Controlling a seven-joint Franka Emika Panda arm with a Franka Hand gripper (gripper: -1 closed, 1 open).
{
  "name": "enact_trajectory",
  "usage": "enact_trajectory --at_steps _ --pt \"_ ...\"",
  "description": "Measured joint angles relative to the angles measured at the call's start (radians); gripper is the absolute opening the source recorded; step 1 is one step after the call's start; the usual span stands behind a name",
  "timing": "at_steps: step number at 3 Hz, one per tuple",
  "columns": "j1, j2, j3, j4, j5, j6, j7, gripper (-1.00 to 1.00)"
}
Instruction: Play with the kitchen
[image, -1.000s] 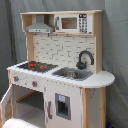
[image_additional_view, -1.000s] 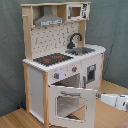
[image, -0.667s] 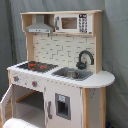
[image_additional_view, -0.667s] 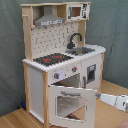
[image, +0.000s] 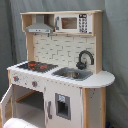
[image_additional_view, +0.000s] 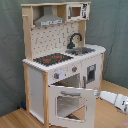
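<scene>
The kitchen (image: 65, 85) is a tall white and light-wood toy unit with a black-red hob (image: 34, 65), grey sink (image: 72, 74), black tap (image: 84, 59), hood (image: 40, 26) and small microwave (image: 72, 22). Its windowed oven door (image_additional_view: 70, 102) stands swung wide open in the second exterior view. My gripper (image_additional_view: 102, 95) sits at the free edge of that door, reaching in from the second exterior view's right on the white arm (image_additional_view: 117, 100). In the first exterior view the open door (image: 6, 104) shows at the lower left, with a white part of the arm (image: 17, 123) below it.
A grey-green curtain (image_additional_view: 112, 30) hangs behind the kitchen. The kitchen stands on a wooden floor (image_additional_view: 15, 120). A small cupboard door with a dark panel (image: 63, 106) is closed beside the oven opening.
</scene>
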Motion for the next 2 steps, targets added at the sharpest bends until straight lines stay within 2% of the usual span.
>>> enact_trajectory --at_steps 2 --pt "-0.023 0.0 0.003 0.03 -0.014 -0.003 0.234 1.0"
